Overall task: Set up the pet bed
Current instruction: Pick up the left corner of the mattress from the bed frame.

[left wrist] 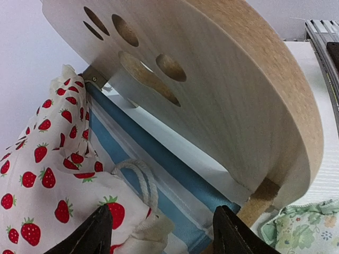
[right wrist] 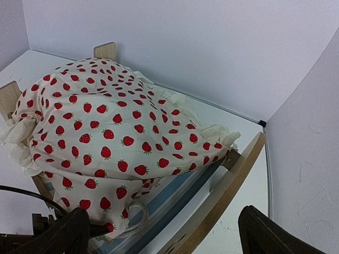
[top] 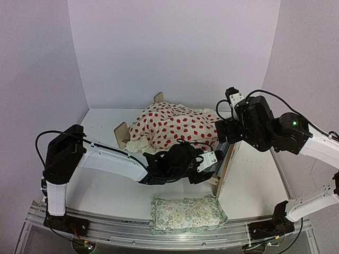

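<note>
The pet bed [top: 226, 165] sits on the table [top: 100, 180], pale wood with paw-print cutouts in its arched headboard [left wrist: 222, 90] and a striped blue-and-white base, the strawberry cushion [top: 172, 126] heaped on it, seemingly awaiting spreading. Above the bed's headboard end the right gripper [right wrist: 167, 233] hangs wide open and empty, likely on standby. At the bed's near headboard corner the left gripper [left wrist: 165, 233] straddles the cushion's corner, fingers partly apart, clamping nothing yet.

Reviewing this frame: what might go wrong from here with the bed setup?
1. The left claw straddles the cushion's corner, white loop and striped base; a grip may catch the base and drag the pet bed.
2. The cushion sits bunched and humped, so a pull may slide it off.
</note>
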Motion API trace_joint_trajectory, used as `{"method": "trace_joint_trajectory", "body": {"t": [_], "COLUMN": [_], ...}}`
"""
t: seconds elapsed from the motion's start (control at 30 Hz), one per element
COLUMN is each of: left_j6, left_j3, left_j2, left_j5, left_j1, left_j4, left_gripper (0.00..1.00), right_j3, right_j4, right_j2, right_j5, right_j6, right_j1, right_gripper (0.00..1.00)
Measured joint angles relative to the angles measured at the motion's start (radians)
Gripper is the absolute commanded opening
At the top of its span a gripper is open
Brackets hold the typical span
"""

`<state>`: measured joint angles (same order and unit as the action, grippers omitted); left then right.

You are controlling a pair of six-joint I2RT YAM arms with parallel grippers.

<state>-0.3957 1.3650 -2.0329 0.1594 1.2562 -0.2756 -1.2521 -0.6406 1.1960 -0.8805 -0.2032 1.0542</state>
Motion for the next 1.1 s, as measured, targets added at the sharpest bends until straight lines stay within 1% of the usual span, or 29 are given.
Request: {"method": "trace_joint_trajectory", "body": {"t": [0.1,0.17,0.23,0.33,0.37,0.43,0.67,0.8,0.97,1.1], "left_j6": [-0.012,-0.024,-0.039,-0.064,-0.068,-0.079,-0.106,-0.103,-0.057,-0.001], "left_j3": [0.019,0.027,0.030,0.034,0.034,0.034,0.005,-0.034,-0.054,-0.072], "left_j2": [-0.029,-0.044,-0.057,-0.070,-0.075,-0.080,-0.080,-0.048,0.050,0.158], "left_j5": [0.032,0.056,0.077,0.102,0.111,0.123,0.133,0.119,0.047,-0.004], "left_j1": [-0.005,-0.012,-0.019,-0.023,-0.023,-0.025,-0.027,-0.030,-0.045,-0.077], "left_j4": [-0.028,-0.044,-0.067,-0.085,-0.090,-0.092,-0.126,-0.124,-0.078,-0.065], "left_gripper": [0.60,0.55,0.43,0.17,0.10,0.01,0.00,0.00,0.00,0.00], "right_j3": [0.016,0.028,0.037,0.043,0.043,0.043,0.029,-0.001,-0.048,-0.065], "right_j4": [-0.002,-0.005,-0.007,-0.013,-0.013,-0.013,-0.042,-0.060,-0.073,-0.078], "right_j2": [-0.007,-0.013,-0.019,-0.027,-0.029,-0.033,-0.030,-0.008,0.023,0.025], "right_j5": [0.014,0.020,0.023,0.026,0.026,0.028,0.039,0.042,0.054,0.099], "right_j6": [-0.014,-0.020,-0.027,-0.034,-0.035,-0.035,-0.034,-0.033,-0.011,0.038], "right_j1": [0.000,0.000,0.000,0.000,0.000,0.000,0.000,0.000,0.000,0.000], "right_gripper": [0.98,0.98,0.98,0.98,0.98,0.98,0.98,0.98,0.98,0.90]}}
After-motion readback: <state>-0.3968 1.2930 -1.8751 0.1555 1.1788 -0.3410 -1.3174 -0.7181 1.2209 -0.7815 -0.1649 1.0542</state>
